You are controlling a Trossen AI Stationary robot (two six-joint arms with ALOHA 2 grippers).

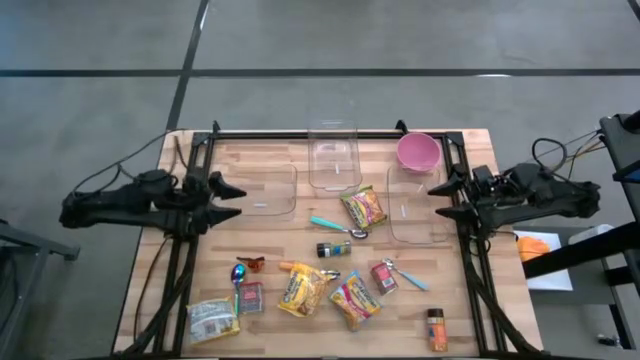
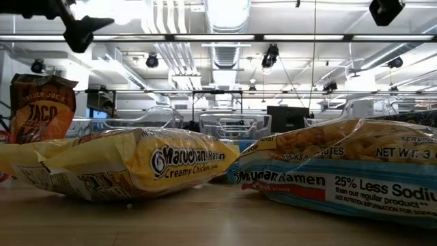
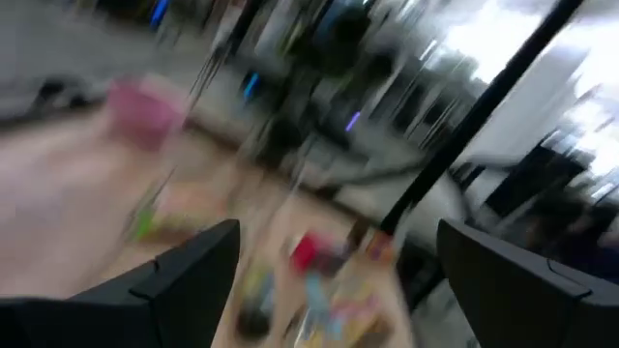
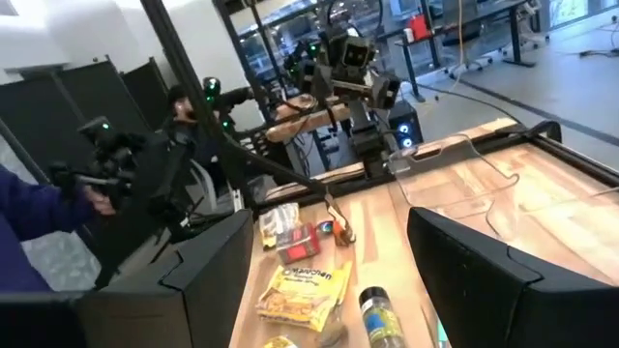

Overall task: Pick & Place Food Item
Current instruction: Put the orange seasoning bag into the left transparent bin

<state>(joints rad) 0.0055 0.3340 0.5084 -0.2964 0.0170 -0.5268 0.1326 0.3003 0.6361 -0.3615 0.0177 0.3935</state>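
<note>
Ramen packets fill the front of the low view: a yellow Maruchan creamy chicken packet [image 2: 136,167] lies flat on the wood, and a less-sodium ramen packet [image 2: 341,171] rests just beside it, the two corners touching or nearly so. Neither has been lifted, and judging by how things lie, the task has hardly begun.

From above, the left gripper [image 1: 232,201] hangs over the table's left side with its jaws spread wide and nothing between them. The right gripper [image 1: 442,199] hangs over the opposite side, facing the left one across the table, its jaws also parted and empty. All the food sits between the two grippers and nearer the table's front edge than either: one ramen packet [image 1: 362,207] lies closer to the right gripper, just beside a teal-handled spoon [image 1: 337,227], while more packets [image 1: 303,288] lie well apart from both grippers.

Three clear containers stand empty as far as the overhead view shows. One clear container [image 1: 268,190] is just ahead of the left gripper's fingertips, one [image 1: 333,155] lies between the arms toward the back, and one [image 1: 418,205] sits right beside the right gripper. A pink bowl [image 1: 418,151] stands behind that one.

So nothing is placed yet: choosing an item, grasping it, and carrying it to a container all remain.
</note>
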